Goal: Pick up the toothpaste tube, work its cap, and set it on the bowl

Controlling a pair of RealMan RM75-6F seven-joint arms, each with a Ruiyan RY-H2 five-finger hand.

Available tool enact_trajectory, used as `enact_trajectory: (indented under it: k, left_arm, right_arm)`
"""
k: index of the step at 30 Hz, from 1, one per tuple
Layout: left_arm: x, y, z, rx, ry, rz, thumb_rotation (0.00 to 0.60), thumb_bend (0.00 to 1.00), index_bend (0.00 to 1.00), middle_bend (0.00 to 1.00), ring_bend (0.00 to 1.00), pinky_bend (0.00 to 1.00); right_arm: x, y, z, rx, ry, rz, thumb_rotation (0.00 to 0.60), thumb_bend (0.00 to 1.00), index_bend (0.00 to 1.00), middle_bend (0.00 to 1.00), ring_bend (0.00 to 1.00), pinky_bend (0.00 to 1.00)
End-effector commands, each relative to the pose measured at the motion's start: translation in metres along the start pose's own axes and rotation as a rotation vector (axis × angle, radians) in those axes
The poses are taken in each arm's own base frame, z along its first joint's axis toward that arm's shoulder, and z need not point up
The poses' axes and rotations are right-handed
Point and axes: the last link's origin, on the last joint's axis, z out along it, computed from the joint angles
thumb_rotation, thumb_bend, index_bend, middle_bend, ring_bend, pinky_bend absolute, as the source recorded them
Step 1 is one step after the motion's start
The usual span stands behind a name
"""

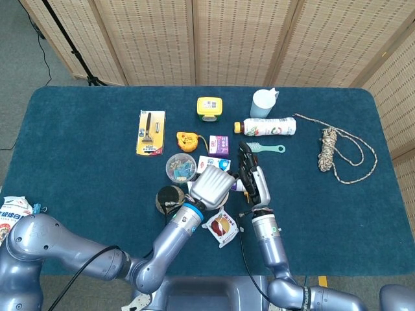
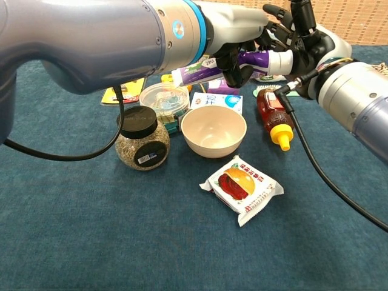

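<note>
Left robot hand (image 2: pixel 233 27) seemingly around toothpaste tube (image 2: pixel 206 71)

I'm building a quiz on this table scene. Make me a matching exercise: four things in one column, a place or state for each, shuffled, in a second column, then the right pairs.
Things
1. purple and white toothpaste tube
2. beige round bowl
3. glass jar with black lid
4. burger-print snack packet

Places or states
A. lying flat, nearest the chest camera
B. held in the air by the left hand
C. standing upright, left of the bowl
D. open side up, empty, on the blue cloth

Pairs: 1-B, 2-D, 3-C, 4-A
</note>
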Motion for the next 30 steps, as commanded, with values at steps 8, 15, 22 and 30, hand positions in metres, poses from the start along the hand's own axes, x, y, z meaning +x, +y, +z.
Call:
enact_trajectory:
  k: [8,15,22,30]
  left_arm:
    - [0.0002,0.0034,0.0019,-0.008,-0.002,0.002,0.600,1.00,0.54,0.47,0.54,0.67]
    - [0.0004,0.0041,0.0019,-0.015,0.010,0.001,0.600,1.00,0.54,0.47,0.54,0.67]
    - [0.0002,0.0020,-0.0019,-0.027,0.032,0.007,0.600,1.00,0.54,0.47,0.54,0.67]
    - [-0.0006,0.0022,-0.0039,-0.041,0.047,0.005,0.600,1.00,0.54,0.47,0.54,0.67]
  right_arm:
    - [-0.0028,0.0011,-0.0005,-0.011,-0.030,-0.016,0.157,0.00,0.00,0.00,0.00,0.00]
    - [-0.0010,0.0008,-0.0002,-0.011,-0.028,-0.010,0.158,0.00,0.00,0.00,0.00,0.00]
    - [-0.0001,0.0002,0.0002,-0.010,-0.026,-0.006,0.157,0.00,0.00,0.00,0.00,0.00]
    - [-0.0005,0.0003,0.0001,-0.014,-0.031,0.003,0.158,0.00,0.00,0.00,0.00,0.00]
